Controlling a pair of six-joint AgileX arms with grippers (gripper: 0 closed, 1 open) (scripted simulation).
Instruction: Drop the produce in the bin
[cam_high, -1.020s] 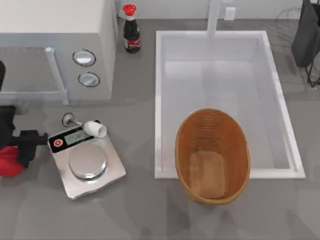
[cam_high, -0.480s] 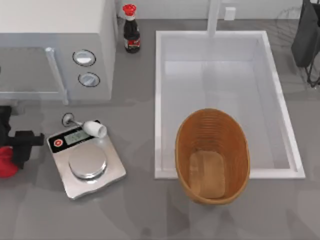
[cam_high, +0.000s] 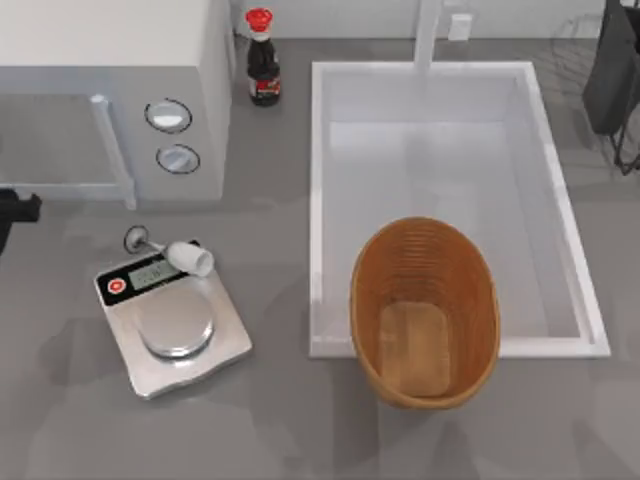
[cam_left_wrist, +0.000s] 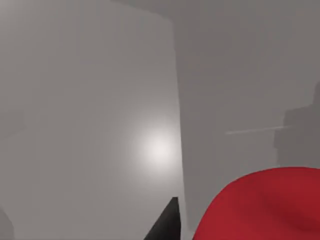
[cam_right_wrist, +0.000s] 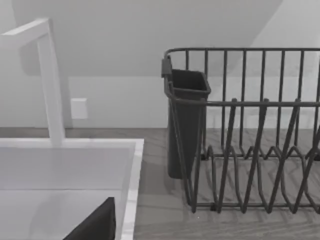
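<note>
Since a second ago your left end effector has drawn back to the table's left edge with the red produce seemingly held, grip unclear, so carrying and dropping into the empty basket remain.

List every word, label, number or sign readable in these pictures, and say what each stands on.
No text can be read for certain.
Scale: its small display strip has marks too blurred to read; the red round button beside it bears a pale symbol, not legible.
Sauce bottle: a red and white label, too small to read.
Microwave: two round dials, no legible markings.
</note>
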